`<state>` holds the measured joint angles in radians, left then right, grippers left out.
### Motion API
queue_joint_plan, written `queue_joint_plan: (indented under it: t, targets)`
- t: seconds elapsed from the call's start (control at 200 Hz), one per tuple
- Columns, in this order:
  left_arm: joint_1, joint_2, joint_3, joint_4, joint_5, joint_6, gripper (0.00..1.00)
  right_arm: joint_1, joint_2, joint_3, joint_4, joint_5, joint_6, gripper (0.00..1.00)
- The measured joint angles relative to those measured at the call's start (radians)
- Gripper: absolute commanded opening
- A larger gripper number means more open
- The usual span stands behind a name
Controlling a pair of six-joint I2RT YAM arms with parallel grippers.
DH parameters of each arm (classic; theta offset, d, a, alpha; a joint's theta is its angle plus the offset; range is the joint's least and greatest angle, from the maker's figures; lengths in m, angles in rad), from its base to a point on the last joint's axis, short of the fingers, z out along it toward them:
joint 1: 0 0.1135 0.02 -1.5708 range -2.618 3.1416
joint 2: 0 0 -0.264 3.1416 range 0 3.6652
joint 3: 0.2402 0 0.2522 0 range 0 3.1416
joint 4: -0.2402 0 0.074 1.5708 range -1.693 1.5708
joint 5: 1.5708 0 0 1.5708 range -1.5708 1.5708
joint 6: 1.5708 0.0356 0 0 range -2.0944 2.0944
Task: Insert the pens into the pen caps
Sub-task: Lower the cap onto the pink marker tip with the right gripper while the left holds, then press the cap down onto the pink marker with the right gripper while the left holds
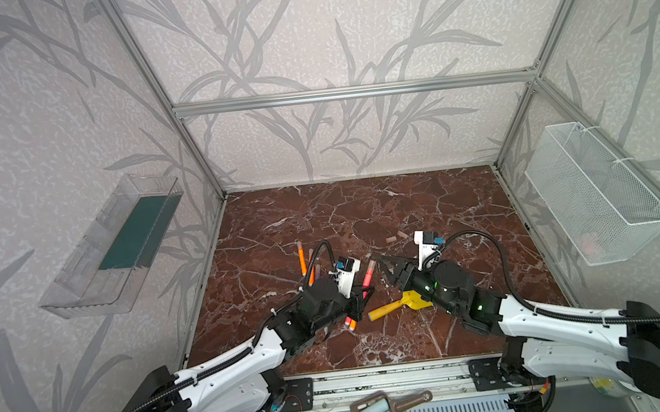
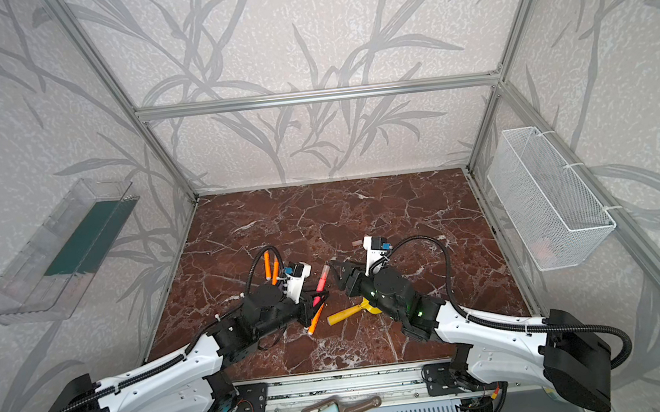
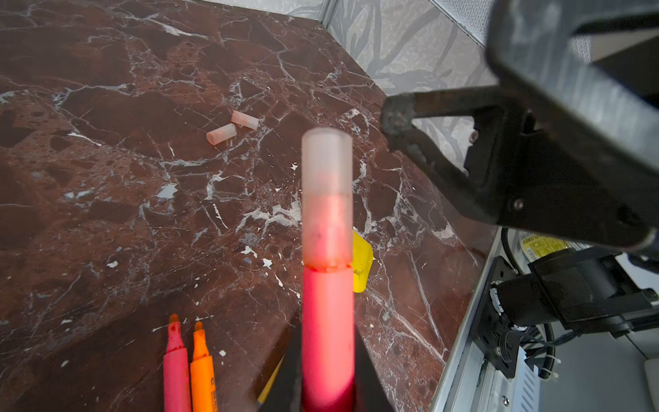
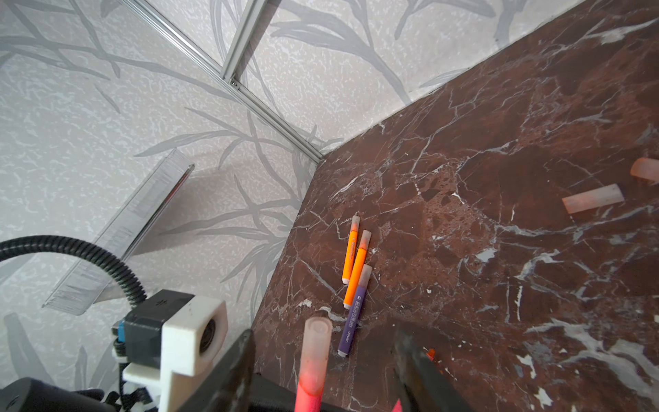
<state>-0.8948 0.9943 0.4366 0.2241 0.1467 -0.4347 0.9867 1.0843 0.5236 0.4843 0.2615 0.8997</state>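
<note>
Left wrist: fingers (image 3: 287, 388) tight around pen (image 3: 328, 321)

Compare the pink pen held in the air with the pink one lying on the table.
The held pinkish-red marker pen wears a pale translucent cap; the lying pinkish-red marker pen has a bare tip. The left fingers clamp the held pen above the marble table; the lying pen rests flat. Same colour and shape.

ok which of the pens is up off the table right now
The pinkish-red pen with a cap on its tip, gripped in the left hand. The other pens, like the purple pen, lie flat on the table.
</note>
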Motion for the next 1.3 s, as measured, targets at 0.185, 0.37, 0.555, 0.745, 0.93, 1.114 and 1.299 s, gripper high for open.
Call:
queue_joint_plan:
  t: [0.185,0.37,0.555,0.745,0.93,1.114,1.299]
  targets:
    - [-0.022,-0.01,0.0,-0.015,-0.013,0.04,0.0,0.0,0.063,0.07,-0.05,-0.019,-0.012,0.55]
    - [-0.027,-0.009,0.0,-0.019,-0.024,0.052,0.0,0.0,0.112,0.103,-0.063,-0.055,-0.014,0.49]
    - [-0.027,-0.009,0.0,-0.022,-0.035,0.057,0.0,0.0,0.169,0.116,-0.064,-0.087,-0.008,0.36]
    - [-0.027,-0.009,0.0,-0.036,-0.051,0.058,0.0,0.0,0.192,0.123,-0.058,-0.11,0.001,0.13]
    - [-0.028,-0.01,0.001,-0.026,-0.093,0.068,0.0,0.005,0.203,0.127,-0.029,-0.114,0.024,0.0]
    - [0.0,0.0,0.042,-0.071,-0.092,0.088,0.0,0.008,0.241,0.127,0.053,-0.08,0.034,0.0]
    - [0.065,0.0,0.069,-0.093,-0.008,0.087,0.0,0.028,0.276,0.123,0.154,-0.017,0.014,0.0]
